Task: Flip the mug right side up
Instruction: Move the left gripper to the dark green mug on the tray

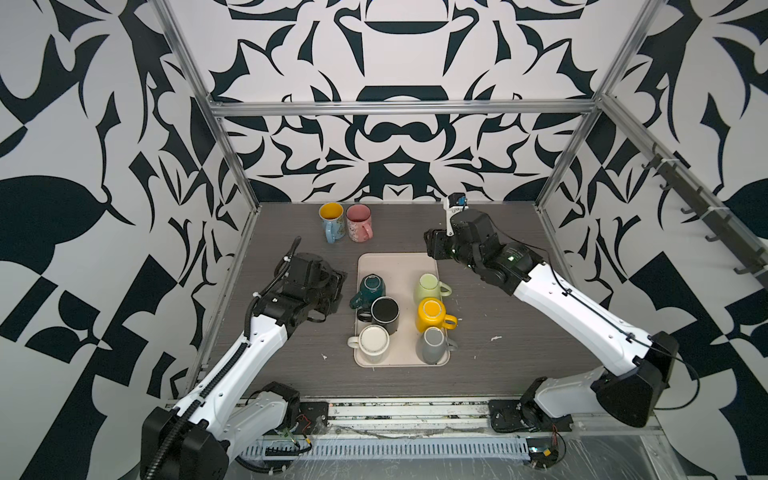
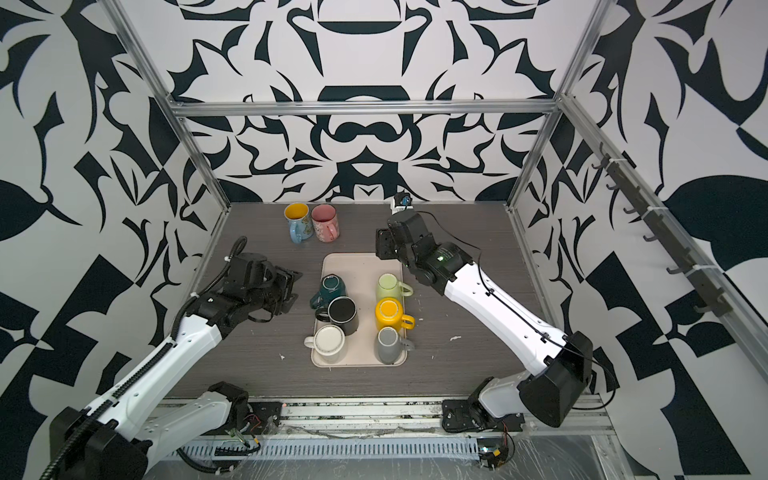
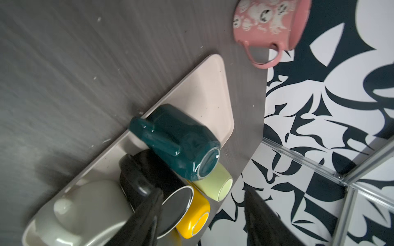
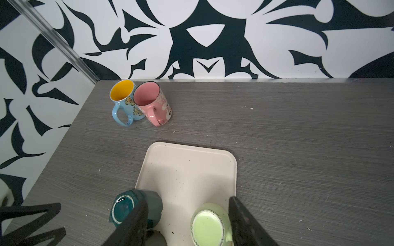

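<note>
The beige rectangular plastic tray (image 1: 397,266) lies at the centre of the grey wood-grain table (image 1: 519,299). On the front part of the tray, six mugs sit in two columns of three. The left column holds, back to front, the dark teal ceramic mug (image 1: 371,288), the black ceramic mug (image 1: 385,312) and the white ceramic mug (image 1: 373,340); the right column holds the light green ceramic mug (image 1: 429,286), the yellow ceramic mug (image 1: 432,313) and the grey ceramic mug (image 1: 432,345). Behind the tray and to its left, directly on the table, the blue butterfly-print mug (image 1: 331,222) stands left of the pink printed mug (image 1: 358,222), in contact with it.

cream plastic tray (image 1: 397,266); teal mug (image 1: 371,286), black mug (image 1: 385,312), white mug (image 1: 374,340), pale-green mug (image 1: 429,287), yellow mug (image 1: 432,313), grey mug (image 1: 432,347). blue butterfly-print mug (image 1: 332,226), yellow inside. pink mug (image 1: 359,226), white print. grey woodgrain table (image 1: 478,374), black-and-white patterned walls (image 1: 395,62).
</note>
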You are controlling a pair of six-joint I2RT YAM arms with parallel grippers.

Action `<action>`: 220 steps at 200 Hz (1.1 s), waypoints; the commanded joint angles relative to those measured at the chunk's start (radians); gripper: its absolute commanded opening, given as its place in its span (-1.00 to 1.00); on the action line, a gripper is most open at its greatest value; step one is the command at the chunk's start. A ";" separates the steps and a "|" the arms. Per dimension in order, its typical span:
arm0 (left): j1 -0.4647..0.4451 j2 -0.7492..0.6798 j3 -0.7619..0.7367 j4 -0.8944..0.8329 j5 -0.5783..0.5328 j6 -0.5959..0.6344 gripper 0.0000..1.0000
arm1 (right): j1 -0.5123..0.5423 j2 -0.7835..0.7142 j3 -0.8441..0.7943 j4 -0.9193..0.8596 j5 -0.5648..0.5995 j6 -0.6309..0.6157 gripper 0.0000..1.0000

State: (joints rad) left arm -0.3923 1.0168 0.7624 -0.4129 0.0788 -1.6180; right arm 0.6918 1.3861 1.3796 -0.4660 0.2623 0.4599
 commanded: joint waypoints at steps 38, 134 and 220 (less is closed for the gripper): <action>0.003 -0.093 -0.143 0.085 -0.011 -0.440 0.26 | -0.016 -0.059 -0.055 0.026 0.042 0.028 0.27; 0.003 0.032 -0.230 0.277 0.047 -0.600 0.17 | -0.045 -0.048 -0.064 0.028 0.029 0.045 0.28; 0.003 0.175 -0.235 0.415 0.105 -0.622 0.11 | -0.055 -0.018 -0.048 0.018 0.017 0.049 0.28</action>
State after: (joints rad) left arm -0.3923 1.1656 0.5335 -0.0471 0.1581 -2.0724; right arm 0.6430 1.3678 1.3144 -0.4660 0.2752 0.4988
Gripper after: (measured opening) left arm 0.560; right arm 0.638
